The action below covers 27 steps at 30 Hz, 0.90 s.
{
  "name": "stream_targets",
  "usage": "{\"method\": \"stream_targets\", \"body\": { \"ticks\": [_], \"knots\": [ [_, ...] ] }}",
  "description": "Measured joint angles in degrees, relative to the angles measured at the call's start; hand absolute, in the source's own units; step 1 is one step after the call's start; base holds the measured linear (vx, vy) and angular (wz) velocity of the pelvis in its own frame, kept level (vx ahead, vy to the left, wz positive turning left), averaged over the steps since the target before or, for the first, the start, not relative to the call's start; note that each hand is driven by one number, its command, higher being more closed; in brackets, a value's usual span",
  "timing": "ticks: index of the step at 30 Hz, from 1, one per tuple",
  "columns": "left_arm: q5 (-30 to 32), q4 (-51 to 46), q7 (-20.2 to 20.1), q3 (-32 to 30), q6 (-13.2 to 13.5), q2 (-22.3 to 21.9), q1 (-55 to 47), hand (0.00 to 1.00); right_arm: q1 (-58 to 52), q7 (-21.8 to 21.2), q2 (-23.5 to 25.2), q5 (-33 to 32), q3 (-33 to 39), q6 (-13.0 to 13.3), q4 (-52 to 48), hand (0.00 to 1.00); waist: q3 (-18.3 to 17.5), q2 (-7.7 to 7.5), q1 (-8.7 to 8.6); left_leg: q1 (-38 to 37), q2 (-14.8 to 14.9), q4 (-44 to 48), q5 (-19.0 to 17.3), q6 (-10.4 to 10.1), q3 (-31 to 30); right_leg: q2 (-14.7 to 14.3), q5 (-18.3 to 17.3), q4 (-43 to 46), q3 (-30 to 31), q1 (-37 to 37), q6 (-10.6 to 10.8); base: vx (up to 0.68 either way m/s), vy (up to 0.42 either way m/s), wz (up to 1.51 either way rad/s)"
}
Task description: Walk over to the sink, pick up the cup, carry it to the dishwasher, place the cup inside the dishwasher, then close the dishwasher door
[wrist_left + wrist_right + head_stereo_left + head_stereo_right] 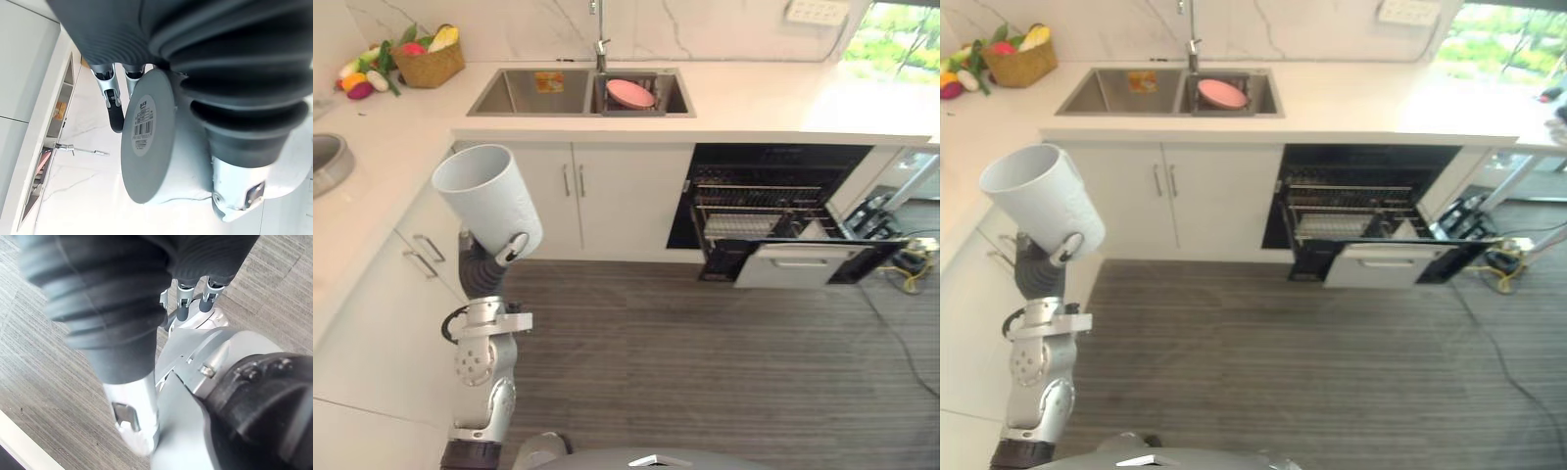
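Note:
My left hand (501,257) is raised beside the left-hand cabinets, shut on a large white cup (487,196) that tilts with its mouth up and to the left. In the left wrist view the cup's flat base (146,142) with a barcode label faces the camera, fingers (115,105) curled along one side. The dishwasher (773,211) stands open under the counter at the right, its door (803,264) lowered and its wire rack (1351,211) showing. The sink (524,93) is set in the far counter. My right hand (183,303) hangs relaxed above the floor.
A pink plate (631,94) lies in the sink's right basin under the tap (600,44). A woven basket of fruit (429,61) stands at the counter's far left, a metal bowl (325,162) on the left counter. Cables (911,269) lie past the dishwasher door. Grey striped floor (685,362) stretches between.

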<state>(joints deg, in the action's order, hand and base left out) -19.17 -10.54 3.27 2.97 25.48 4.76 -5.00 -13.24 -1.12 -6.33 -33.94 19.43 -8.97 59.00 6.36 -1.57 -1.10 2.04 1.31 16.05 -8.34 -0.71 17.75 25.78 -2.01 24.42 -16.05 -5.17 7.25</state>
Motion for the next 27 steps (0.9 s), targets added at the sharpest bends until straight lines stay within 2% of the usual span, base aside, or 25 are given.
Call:
{"method": "stream_targets", "body": {
  "ticks": [1,2,3,4,5,7,9,11,12,13,15,18,19,20,21,22,23,24,25,26,27],
  "knots": [
    [0.8,0.0,0.1,0.0,-0.1,-0.1,0.2,1.00,0.1,0.1,-0.3,0.1,0.7,0.0,-0.9,0.00,0.3,0.33,-0.16,-1.5,-1.0,-0.7,-0.4,0.7,0.2,1.8,2.7,7.2,1.9,3.4,-0.6,0.22,0.224,0.20],
    [1.0,0.1,0.4,0.1,-0.2,-0.2,0.3,1.00,0.1,0.1,0.3,0.3,1.0,0.0,-1.7,0.00,0.9,1.33,-0.76,-3.9,-1.0,-1.7,-1.1,1.3,-0.3,0.8,4.0,17.7,6.4,7.5,0.9,0.18,0.135,0.17],
    [1.0,0.1,0.7,0.1,-0.3,-0.1,0.3,1.00,0.2,0.0,0.7,0.4,1.0,0.0,-1.7,0.00,1.2,1.60,-1.12,-5.2,-0.8,-2.4,-1.9,1.7,-0.8,-1.1,2.5,23.0,7.9,9.4,1.0,0.23,0.108,0.16],
    [1.0,0.1,1.6,-0.1,-0.3,0.1,0.2,1.00,0.4,-0.2,1.6,0.5,0.9,0.0,-1.7,0.00,1.4,1.24,-1.04,-8.0,-0.7,-4.2,-2.3,1.7,-1.6,-5.4,-1.9,30.3,8.8,12.4,0.2,0.16,0.021,0.21],
    [1.0,0.2,1.8,0.3,-0.1,0.3,0.3,1.00,0.4,-0.7,2.4,0.6,0.8,-0.2,-1.7,0.00,1.5,0.79,-1.45,-10.1,-0.7,-5.5,-2.9,1.7,-2.7,-9.5,-6.4,32.8,7.7,14.9,-1.3,0.17,0.006,0.31],
    [1.1,0.9,1.6,2.6,-0.1,0.8,0.3,1.00,0.4,-1.5,3.2,0.6,0.8,-0.4,-1.9,0.00,2.0,0.78,-2.76,-12.1,-0.8,-6.7,-3.5,1.2,-5.2,-12.9,-10.0,29.8,3.4,18.7,-2.1,0.25,-0.070,0.70],
    [1.3,1.4,0.6,4.7,-0.5,0.9,0.2,1.00,0.4,-1.7,3.2,0.4,1.0,-1.4,-2.0,0.00,3.0,1.09,-3.73,-14.5,-0.5,-8.3,-4.1,0.2,-6.9,-14.1,-9.6,18.5,0.3,21.1,-2.8,0.36,-0.142,0.70],
    [1.4,1.2,-1.6,5.0,-0.7,1.4,0.3,1.00,0.4,-1.7,3.3,0.1,0.9,-2.3,-1.8,0.00,3.3,0.22,-3.94,-16.6,-0.8,-8.5,-5.6,-1.9,-8.4,-14.0,-3.1,-1.7,-1.4,20.8,-3.2,0.36,-0.180,0.51],
    [1.4,1.4,-2.8,5.1,-0.8,2.0,0.2,1.00,-0.3,-1.8,3.1,0.0,0.9,-2.5,-1.2,0.00,3.8,-0.96,-3.97,-19.1,-1.1,-9.1,-7.1,-3.0,-10.0,-14.6,8.6,-9.9,-3.2,17.8,-7.7,0.50,-0.200,0.26],
    [1.4,2.3,-3.7,5.0,-0.8,1.6,0.2,1.00,0.7,-2.4,1.4,-0.3,1.0,-2.5,0.2,0.00,3.8,2.19,-3.44,-19.9,0.4,-10.0,-7.1,-2.7,-11.2,-17.5,9.2,-11.7,-3.9,16.5,-9.9,0.49,-0.169,-0.03],
    [1.3,2.4,-4.9,4.6,-0.8,2.6,1.2,1.00,3.1,-2.5,-0.1,0.4,1.1,-2.4,0.6,0.00,4.7,3.95,-3.10,-20.2,0.7,-11.2,-6.9,-0.9,-11.5,-20.0,8.2,-10.8,-3.2,16.8,-11.2,0.38,-0.101,-0.37],
    [1.3,3.2,-6.4,5.3,-0.8,3.3,3.5,1.00,3.9,-3.4,0.9,0.6,1.2,-1.8,0.8,0.00,5.4,3.19,-3.19,-22.2,1.9,-10.0,-6.9,-0.9,-11.4,-21.5,4.1,-7.5,-2.7,15.7,-11.3,0.28,-0.092,-0.18],
    [1.3,3.5,-6.7,5.5,-0.6,3.3,3.8,1.00,3.8,-3.7,1.2,0.4,1.4,-1.3,1.0,0.00,5.6,2.67,-3.05,-22.2,2.4,-7.6,-8.5,-0.8,-11.3,-21.9,1.9,-5.2,-2.0,15.9,-11.1,0.11,-0.064,-0.22],
    [1.3,3.6,-6.7,6.1,-0.6,3.3,3.8,1.00,3.5,-3.7,1.3,0.0,1.5,-1.0,0.9,0.00,5.4,3.10,-2.71,-21.6,3.5,-5.7,-11.3,0.0,-11.3,-22.2,0.2,-2.5,-1.9,17.1,-11.2,0.10,-0.040,-0.32],
    [1.3,3.6,-7.3,6.6,-0.6,3.5,3.9,1.00,3.0,-3.7,1.1,0.0,1.6,-0.8,0.5,0.00,4.9,4.00,-2.58,-21.1,4.0,-4.9,-15.6,-0.5,-11.0,-22.3,-2.3,2.2,-1.6,20.1,-11.5,0.10,-0.010,-0.34],
    [1.3,4.0,-7.4,7.1,-0.6,3.8,3.8,1.00,2.8,-3.7,1.2,0.0,1.6,-0.9,0.3,0.00,4.2,4.02,-2.45,-21.2,4.0,-4.7,-16.6,0.8,-10.5,-22.1,-3.9,4.8,-1.5,21.2,-11.7,0.17,0.003,-0.16],
    [1.3,4.6,-7.5,7.9,-0.6,3.4,3.7,1.00,1.0,-3.7,0.9,-0.1,1.7,-0.9,-0.3,0.00,2.8,5.54,-3.17,-21.3,5.3,-5.2,-16.9,2.5,-10.5,-23.3,-5.5,4.5,-2.6,21.1,-11.6,0.26,0.000,0.02],
    [1.3,4.6,-7.5,8.2,-0.4,3.4,3.8,1.00,0.5,-3.7,0.8,0.0,1.6,-0.7,-0.4,0.00,2.3,5.74,-3.09,-20.2,5.1,-1.9,-15.4,2.1,-9.8,-23.3,-6.1,4.0,-2.6,20.8,-11.8,0.29,-0.004,-0.03],
    [1.3,4.7,-7.4,8.7,-0.3,3.7,3.8,1.00,0.0,-3.7,0.7,0.4,1.7,-0.7,0.5,0.00,2.0,5.10,-2.66,-14.9,5.9,9.8,-12.7,0.6,-7.8,-22.9,-6.0,3.5,-2.1,20.2,-11.7,0.40,-0.029,-0.06],
    [1.6,4.6,-7.2,9.3,-0.4,3.3,3.9,1.00,-0.1,-3.8,0.1,0.4,1.8,-0.7,0.3,0.00,2.2,5.97,-2.88,-9.7,7.7,21.0,-8.0,-0.6,-7.6,-23.0,-6.0,1.2,-2.3,17.5,-11.3,0.35,-0.048,-0.04],
    [2.0,4.6,-7.2,9.4,-0.4,3.0,3.9,1.00,0.0,-3.7,-0.2,0.4,1.7,-0.7,0.2,0.00,2.4,6.51,-3.10,-7.7,8.4,26.0,-4.2,0.0,-7.4,-23.5,-6.2,-0.5,-2.5,15.5,-11.1,0.37,-0.061,0.11]
  ]
}}
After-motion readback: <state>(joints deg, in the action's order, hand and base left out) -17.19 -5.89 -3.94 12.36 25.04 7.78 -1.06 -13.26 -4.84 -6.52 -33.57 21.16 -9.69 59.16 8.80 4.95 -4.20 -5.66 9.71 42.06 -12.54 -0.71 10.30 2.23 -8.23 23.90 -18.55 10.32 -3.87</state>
